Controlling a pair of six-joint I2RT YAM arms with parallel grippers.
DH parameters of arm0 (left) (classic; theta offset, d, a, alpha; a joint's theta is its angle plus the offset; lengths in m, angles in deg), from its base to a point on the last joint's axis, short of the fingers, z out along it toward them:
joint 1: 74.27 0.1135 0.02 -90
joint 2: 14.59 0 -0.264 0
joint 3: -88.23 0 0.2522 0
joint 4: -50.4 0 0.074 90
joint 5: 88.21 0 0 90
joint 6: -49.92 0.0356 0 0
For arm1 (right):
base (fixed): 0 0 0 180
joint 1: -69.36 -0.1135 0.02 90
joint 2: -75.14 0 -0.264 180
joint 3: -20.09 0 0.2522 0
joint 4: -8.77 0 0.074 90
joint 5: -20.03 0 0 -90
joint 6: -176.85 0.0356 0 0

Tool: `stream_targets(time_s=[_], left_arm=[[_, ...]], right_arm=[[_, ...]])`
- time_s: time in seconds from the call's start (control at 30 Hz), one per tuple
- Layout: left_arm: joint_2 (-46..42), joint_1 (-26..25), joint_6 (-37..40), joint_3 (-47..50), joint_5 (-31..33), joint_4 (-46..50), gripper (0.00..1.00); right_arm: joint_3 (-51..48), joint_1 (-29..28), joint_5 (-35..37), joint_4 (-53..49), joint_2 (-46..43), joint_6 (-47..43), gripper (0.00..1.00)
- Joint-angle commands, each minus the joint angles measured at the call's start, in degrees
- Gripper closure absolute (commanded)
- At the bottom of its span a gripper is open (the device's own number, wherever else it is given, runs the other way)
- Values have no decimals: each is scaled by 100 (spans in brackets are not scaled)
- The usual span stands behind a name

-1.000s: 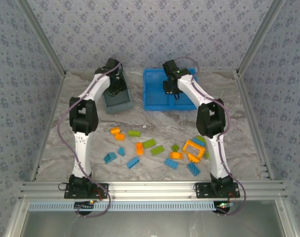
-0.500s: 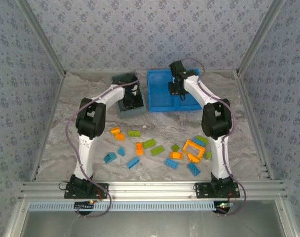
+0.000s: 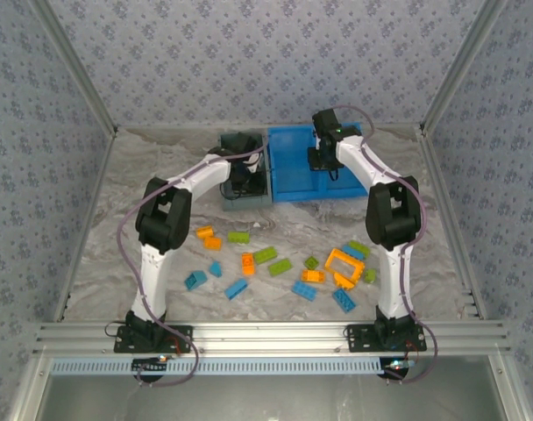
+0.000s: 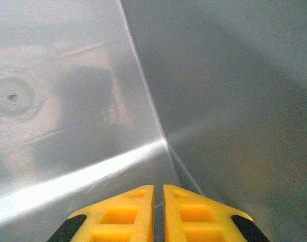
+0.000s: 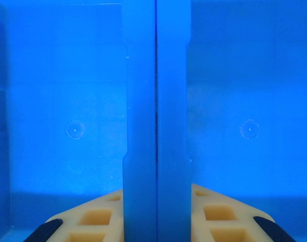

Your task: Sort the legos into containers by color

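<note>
Fingers (image 4: 123,217), left gripper (image 3: 242,174): pressed shut, hairline slit between, down inside grey-blue bin (image 3: 249,201) close to a wall; cannot tell whether wall is pinched. Just to its right, perhaps touching: bright blue bin (image 3: 302,196), long axis left-right. Right gripper (image 3: 324,160): clamped on divider (image 5: 156,101) between the two compartments. Legos (image 3: 266,255): loose on table (image 3: 161,175), toward arm bases from both grippers, well apart from them. Judged: left arm nearer bricks at left; right arm nearer orange frame (image 3: 344,260).
</note>
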Motion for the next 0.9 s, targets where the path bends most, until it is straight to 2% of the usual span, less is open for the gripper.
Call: stream_targets(time_s=[0.0,0.23,0.33,0.57,0.7,0.87], left_arm=[[-846,5,76,10,464,14,86],[-1363,33,-371,-529,1296,831,83],[-1734,61,-469,-377,1528,871,76],[-2908,251,-775,634,1526,597,58],[-3615,372,-901,1339,1503,615,53],[-4489,488,-1017,2322,1399,671,46]], right_arm=[[-91,-148,-432,-173,-118,44,91],[-126,-245,-407,-214,-162,208,92],[-135,-304,-395,-235,-187,356,92],[-283,-593,-297,-152,-248,1123,91],[-321,-772,-233,-47,-224,1536,90],[-179,-874,-80,-121,-263,1562,79]])
